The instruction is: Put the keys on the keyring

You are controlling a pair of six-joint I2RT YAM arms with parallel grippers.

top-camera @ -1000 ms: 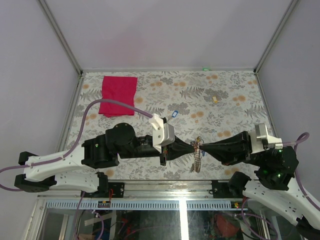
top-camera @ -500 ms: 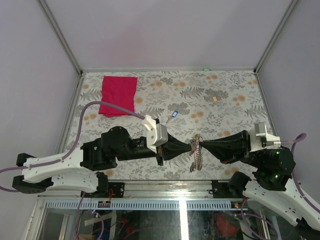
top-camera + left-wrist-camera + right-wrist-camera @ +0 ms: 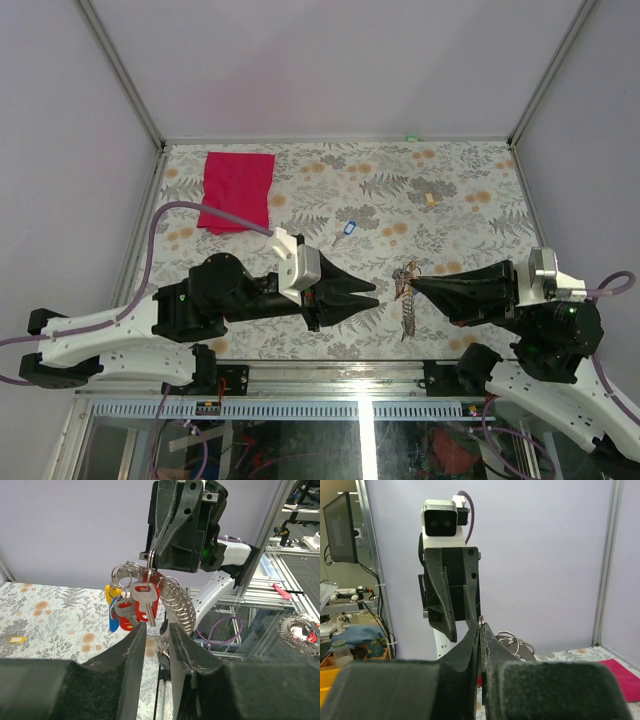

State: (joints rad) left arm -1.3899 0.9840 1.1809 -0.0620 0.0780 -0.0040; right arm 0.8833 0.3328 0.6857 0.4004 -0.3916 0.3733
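R gripper is pinched tight on the keyring & holds it up off the table, so the keys w/ red, yellow & blue tags hang under it. L gripper sits near the keyring, on its left, jaws a bit apart, holding nothing. One blue-tag key lies on the table, well apart from the keyring. It's prob. the next to go on.

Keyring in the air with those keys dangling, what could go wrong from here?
The thin silver metal keyring hangs only from the shut right gripper; a slip could drop its tagged keys. The blue-tagged key on the floral table is small and flat, so the open left gripper may fumble it.
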